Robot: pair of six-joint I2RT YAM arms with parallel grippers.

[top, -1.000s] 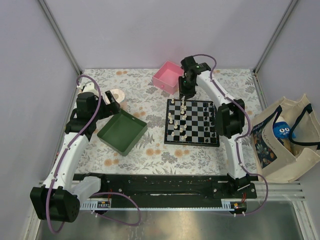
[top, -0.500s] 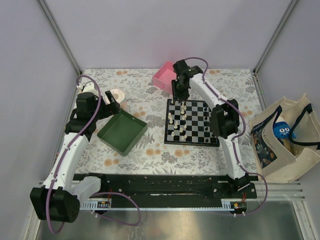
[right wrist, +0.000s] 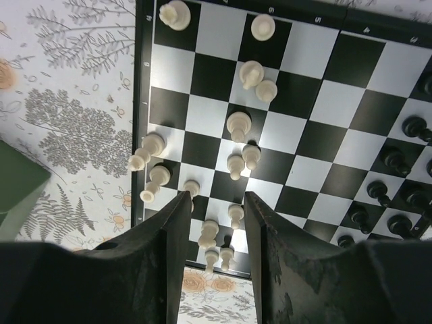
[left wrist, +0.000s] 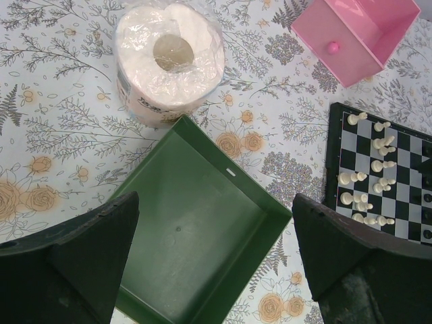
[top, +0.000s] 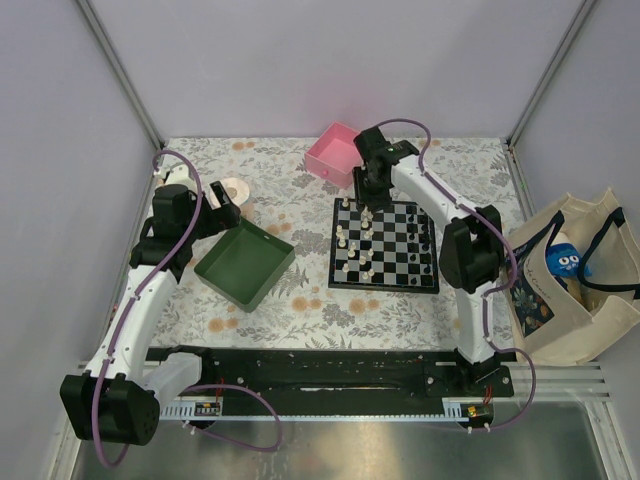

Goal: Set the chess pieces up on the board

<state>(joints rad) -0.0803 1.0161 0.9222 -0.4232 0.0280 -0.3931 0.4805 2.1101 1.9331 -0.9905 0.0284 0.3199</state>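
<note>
**A:** Which step is the robot working on?

**B:** I would judge it is sorting out the white side. The right gripper (right wrist: 214, 202) is hanging over the left part of the board (right wrist: 317, 101). Its fingers (right wrist: 169, 250) are standing a narrow slot apart, and as far as I can tell they are pinching nothing.

**A:** Where are the pieces lying?

**B:** The white pieces (right wrist: 237, 125) are crowding the left columns of the board in a ragged cluster, not in ranks. A few are leaning over the dark rim at the left edge. The black pieces (right wrist: 390, 156) are sitting along the right edge of the frame.

**A:** And relative to the fingers?

**B:** A few white ones are showing in the slot between the fingertips, at lower centre, on the board beneath them. I cannot tell whether any is touching a finger.

**A:** What is the next move asking for?

**B:** Probably lowering onto a single piece and closing on its thin body. The neighbours are standing just beside it, so the approach needs to be straight down or they will topple.

**A:** Is the other arm helping?

**B:** No. The left gripper (left wrist: 216, 202) is hovering spread wide over the green tray (left wrist: 189, 270). A wrapped roll (left wrist: 169, 57) is sitting at upper left, a pink box (left wrist: 364, 34) at upper right, and the board only at the right edge, well apart.
</note>
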